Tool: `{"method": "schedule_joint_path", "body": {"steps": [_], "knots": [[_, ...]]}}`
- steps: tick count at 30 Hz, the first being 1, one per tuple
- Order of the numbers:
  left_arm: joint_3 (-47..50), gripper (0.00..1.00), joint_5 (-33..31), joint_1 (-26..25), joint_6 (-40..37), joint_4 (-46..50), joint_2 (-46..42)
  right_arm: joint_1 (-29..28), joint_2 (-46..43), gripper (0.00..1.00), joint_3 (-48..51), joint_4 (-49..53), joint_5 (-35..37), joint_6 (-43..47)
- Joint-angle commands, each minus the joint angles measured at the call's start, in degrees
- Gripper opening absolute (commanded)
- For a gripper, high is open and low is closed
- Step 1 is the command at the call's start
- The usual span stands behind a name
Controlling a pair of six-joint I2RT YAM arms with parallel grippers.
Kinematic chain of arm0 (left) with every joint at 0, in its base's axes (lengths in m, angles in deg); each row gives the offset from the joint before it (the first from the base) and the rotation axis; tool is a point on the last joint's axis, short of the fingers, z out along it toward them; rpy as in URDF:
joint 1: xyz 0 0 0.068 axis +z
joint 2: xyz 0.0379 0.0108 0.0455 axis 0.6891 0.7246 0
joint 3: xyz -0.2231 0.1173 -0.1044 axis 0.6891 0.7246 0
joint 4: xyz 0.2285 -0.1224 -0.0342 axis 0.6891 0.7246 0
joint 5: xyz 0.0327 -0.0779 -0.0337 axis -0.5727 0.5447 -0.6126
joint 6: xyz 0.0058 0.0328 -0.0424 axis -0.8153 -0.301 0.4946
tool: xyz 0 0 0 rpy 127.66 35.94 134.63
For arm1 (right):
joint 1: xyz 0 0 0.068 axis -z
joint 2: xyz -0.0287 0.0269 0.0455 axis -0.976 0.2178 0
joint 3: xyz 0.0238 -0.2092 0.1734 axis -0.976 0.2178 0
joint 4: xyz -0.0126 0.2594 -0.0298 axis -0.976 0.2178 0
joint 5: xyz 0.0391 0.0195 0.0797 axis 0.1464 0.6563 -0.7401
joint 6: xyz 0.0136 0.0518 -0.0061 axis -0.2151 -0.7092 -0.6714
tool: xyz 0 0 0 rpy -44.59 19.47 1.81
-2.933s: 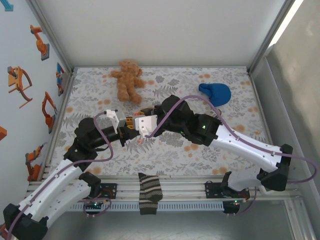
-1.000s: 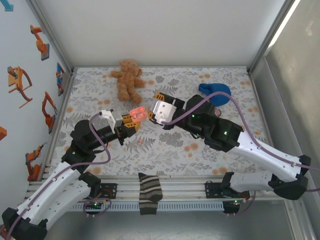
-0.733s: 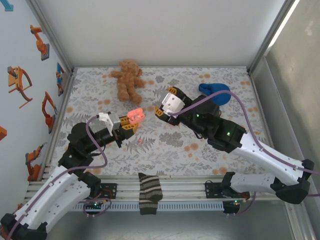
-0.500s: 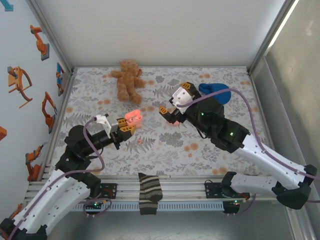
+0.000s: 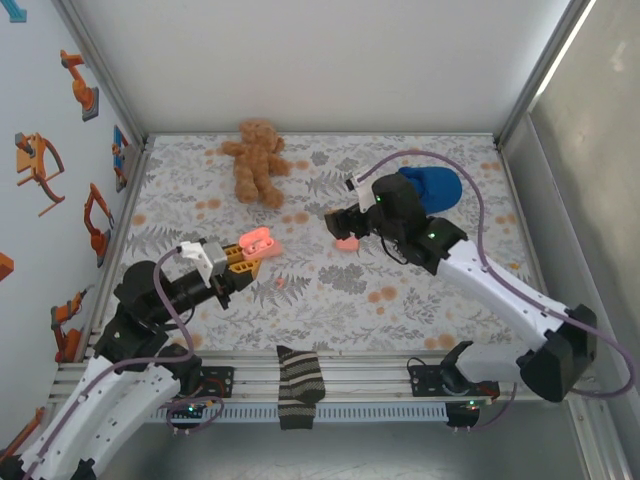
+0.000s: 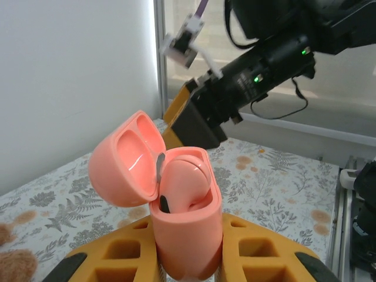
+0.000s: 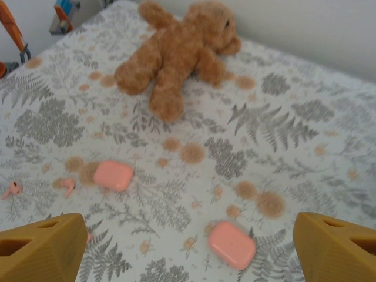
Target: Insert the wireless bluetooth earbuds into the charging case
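Left gripper (image 5: pixel 245 258) sits left of centre in the overhead view, its yellow fingers (image 6: pixel 252 261) clamped on the base of an open charging case (image 6: pixel 185 235). The case is held upright, its lid (image 6: pixel 126 167) tipped back to the left. Right gripper (image 5: pixel 342 222) hangs near the middle of that view, jaws spread wide with nothing between them; its fingertips (image 7: pixel 41 247) fill the bottom corners of its own wrist view. From the left wrist it looms just beyond the open lid.

On the floral worktop (image 5: pixel 400 290) a teddy bear (image 5: pixel 255 160) lies upper centre-left. A blue cloth (image 5: pixel 432 185) lies upper right, just behind the right arm. A striped sock (image 5: pixel 300 385) drapes over the rail at bottom centre.

Two closed pink cases lie well apart below the right gripper, one left of centre (image 7: pixel 113 175) and one lower centre (image 7: pixel 232 244).

Two earbuds sit in the held case. Two loose earbuds (image 7: pixel 12 189) (image 7: pixel 66 185) lie at the left edge, beside the nearer closed case.
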Motion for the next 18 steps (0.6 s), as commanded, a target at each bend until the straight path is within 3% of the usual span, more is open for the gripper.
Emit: {"method": "schedule_joint_path", "body": {"steps": [1,8,18], "knots": [[-2.09,0.19,-1.03,-0.08,-1.97,2.90,-1.86,0.81,3.80,0.81,-0.76,1.59,-9.60,-6.37],[-3.11,0.19,-1.79,-0.12,-2.82,4.99,-3.62,0.99,13.52,0.65,-1.35,-1.74,-20.86,-14.89],[-3.07,0.19,-1.43,-0.06,-3.40,4.47,-3.44,-0.42,22.83,0.54,0.39,-7.66,-23.59,-24.26]]}}
